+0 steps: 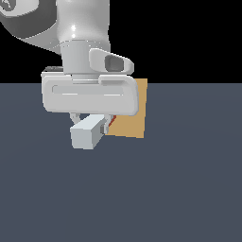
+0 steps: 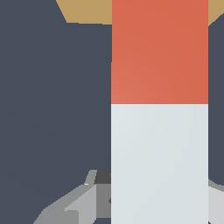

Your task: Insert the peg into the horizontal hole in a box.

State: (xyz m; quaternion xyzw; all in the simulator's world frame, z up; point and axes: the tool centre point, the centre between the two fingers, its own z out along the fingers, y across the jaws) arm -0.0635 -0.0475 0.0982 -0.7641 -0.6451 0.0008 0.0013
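Observation:
My gripper is shut on the peg, which lies level and points away from the exterior camera toward the box. The peg's pale grey-white end faces the camera; a sliver of its red end shows beside the box face. In the wrist view the peg runs up the frame, its red end reaching to the tan box. The hole is hidden behind the hand and the peg. I cannot tell whether the red tip is inside the box.
A flat dark grey floor spreads around the box. The arm's white hand covers much of the box face in the exterior view.

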